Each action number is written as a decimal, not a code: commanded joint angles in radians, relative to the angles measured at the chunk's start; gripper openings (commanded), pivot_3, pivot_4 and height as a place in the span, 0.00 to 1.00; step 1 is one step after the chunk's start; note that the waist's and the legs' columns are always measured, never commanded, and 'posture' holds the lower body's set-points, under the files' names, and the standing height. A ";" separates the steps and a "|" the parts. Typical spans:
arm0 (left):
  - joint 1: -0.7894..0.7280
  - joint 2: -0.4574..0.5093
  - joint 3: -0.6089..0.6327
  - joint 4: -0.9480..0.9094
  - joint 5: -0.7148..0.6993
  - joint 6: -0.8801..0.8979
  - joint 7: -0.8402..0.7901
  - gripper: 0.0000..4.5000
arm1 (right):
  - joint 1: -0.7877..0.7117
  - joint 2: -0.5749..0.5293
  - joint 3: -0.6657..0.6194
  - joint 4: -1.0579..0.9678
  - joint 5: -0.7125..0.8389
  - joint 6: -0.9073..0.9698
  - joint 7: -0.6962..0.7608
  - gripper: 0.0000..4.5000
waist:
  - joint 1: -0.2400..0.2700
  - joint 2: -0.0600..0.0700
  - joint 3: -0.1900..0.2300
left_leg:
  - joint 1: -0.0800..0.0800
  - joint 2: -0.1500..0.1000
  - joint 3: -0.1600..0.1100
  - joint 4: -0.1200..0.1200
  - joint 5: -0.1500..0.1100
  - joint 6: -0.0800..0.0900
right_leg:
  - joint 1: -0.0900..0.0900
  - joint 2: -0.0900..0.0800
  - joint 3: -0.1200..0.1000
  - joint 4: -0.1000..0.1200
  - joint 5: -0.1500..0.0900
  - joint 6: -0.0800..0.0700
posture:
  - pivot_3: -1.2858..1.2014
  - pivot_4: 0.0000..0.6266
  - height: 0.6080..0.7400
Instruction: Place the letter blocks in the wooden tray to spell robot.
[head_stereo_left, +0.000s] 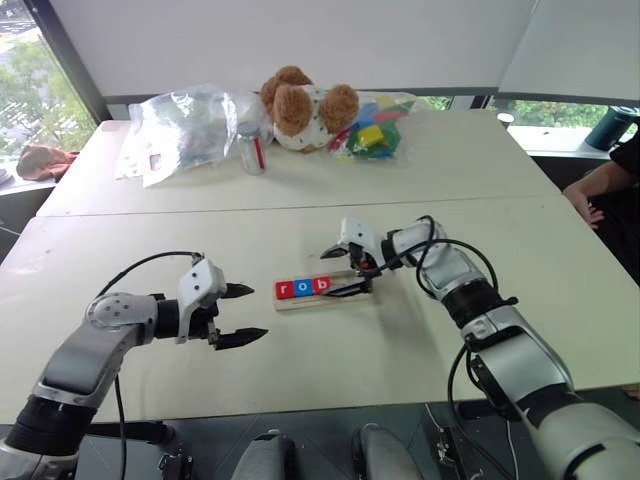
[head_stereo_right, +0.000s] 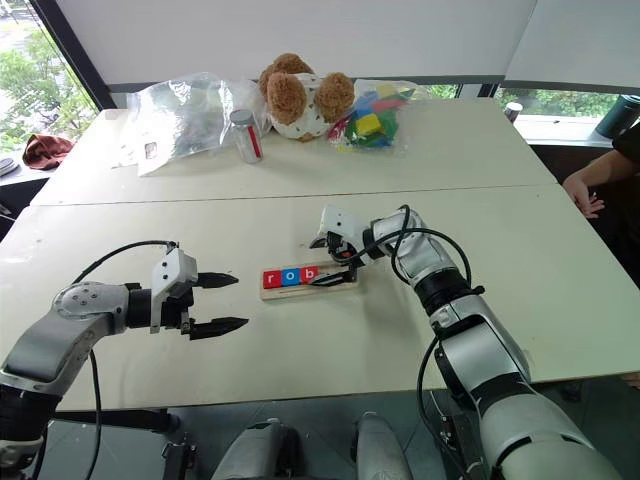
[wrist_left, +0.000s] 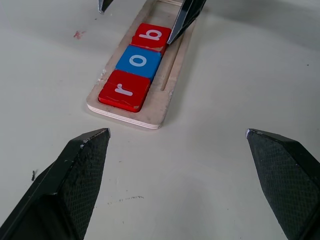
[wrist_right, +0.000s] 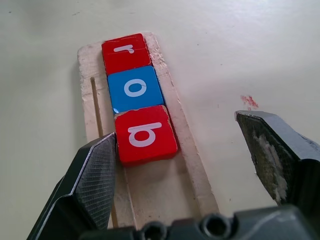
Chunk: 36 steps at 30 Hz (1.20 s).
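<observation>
The wooden tray (head_stereo_left: 325, 291) lies near the middle of the surface (head_stereo_left: 300, 215), well in from its edges, with three letter blocks (wrist_right: 135, 88) spelling r, o, b at its left end. The right gripper (wrist_right: 185, 150) straddles the tray beside the red b block (wrist_right: 146, 134), spread wide, gripping nothing. The left gripper (head_stereo_left: 240, 315) hovers just left of the tray's end, fully spread and empty.

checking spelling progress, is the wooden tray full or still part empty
Part empty. The wooden tray holds three letter blocks in a row, r, o and b; bare wood shows past the b.
</observation>
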 joint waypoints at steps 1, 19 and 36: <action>-0.012 0.001 0.012 -0.011 -0.001 -0.009 0.001 1.00 | -0.038 0.014 -0.014 -0.009 -0.001 -0.027 -0.011 0.92 | 0.000 0.000 0.000 | 0.000 0.000 0.000 0.000 0.000 0.000 | 0.000 0.000 0.000 0.000 0.000 0.000 | 0.52 0.24 1.00; -0.087 -0.025 0.026 -0.013 -0.047 0.013 -0.006 1.00 | 0.174 -0.102 -0.402 -0.594 0.132 0.577 -0.409 0.92 | 0.009 0.000 0.000 | -0.001 0.000 -0.001 0.000 -0.001 0.002 | 0.000 -0.001 0.000 -0.001 0.000 0.000 | 0.52 0.24 1.00; -0.192 -0.078 -0.048 0.136 0.016 -0.048 -0.059 1.00 | 0.527 0.219 -0.573 -1.265 0.066 1.272 -1.034 0.92 | 0.007 0.001 -0.001 | 0.000 0.001 0.000 0.000 0.000 0.001 | 0.000 0.003 0.001 0.002 0.000 0.000 | 0.52 0.24 1.00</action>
